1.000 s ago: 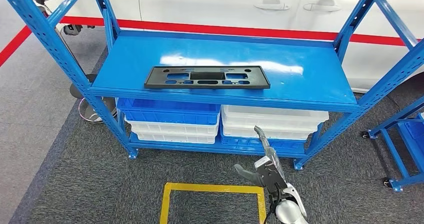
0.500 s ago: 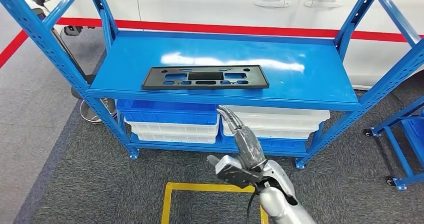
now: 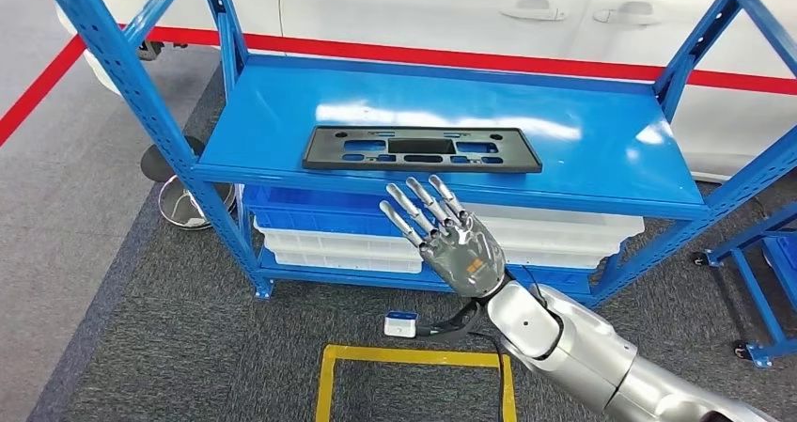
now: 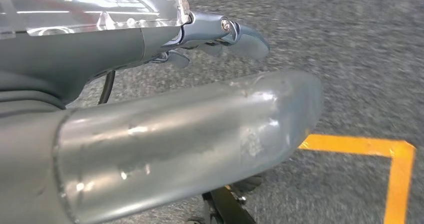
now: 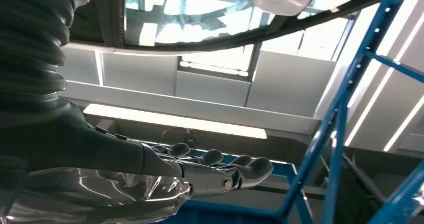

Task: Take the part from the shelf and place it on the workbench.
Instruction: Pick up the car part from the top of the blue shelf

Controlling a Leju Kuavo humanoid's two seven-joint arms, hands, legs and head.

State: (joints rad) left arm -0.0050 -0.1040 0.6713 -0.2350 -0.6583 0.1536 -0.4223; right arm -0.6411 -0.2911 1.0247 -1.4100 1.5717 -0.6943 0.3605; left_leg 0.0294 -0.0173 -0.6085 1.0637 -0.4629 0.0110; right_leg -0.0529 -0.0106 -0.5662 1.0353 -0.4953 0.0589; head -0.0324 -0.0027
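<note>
Right hand [image 3: 458, 243] raised in front of shelf front edge, fingers [image 3: 420, 204] spread apart and extended, nothing held. Fingertips pointing up toward the shelf board, short of the part, not touching it. Silver right arm [image 3: 583, 356] entering from lower right in head view. Right wrist view: same hand [image 5: 200, 171] with fingers stretched out flat, side by side, blue shelf upright [image 5: 345, 99] beside it.

Black license plate frame [image 3: 422, 148] flat on top board of blue shelf [image 3: 601, 149], near front edge, slightly left of centre, long side parallel to the edge. Untouched, not yet picked.

Left hand [image 4: 220, 34] seen in left wrist view over grey carpet; thumb [image 4: 190, 139] large in foreground, fingers partly hidden behind cover. Open. Nothing visibly held.

Below top board: blue bin [image 3: 301, 211] stacked on white bins [image 3: 329, 248] at left, more white bins [image 3: 573, 239] at right. Yellow tape square [image 3: 414, 356] on carpet below the arm; small white-and-blue device [image 3: 399, 324] with cable just above the square's top line. White car body with door handles [image 3: 531, 10] and red stripe [image 3: 423, 55] behind shelf. Second blue frame on castors [image 3: 752, 281] at far right.
</note>
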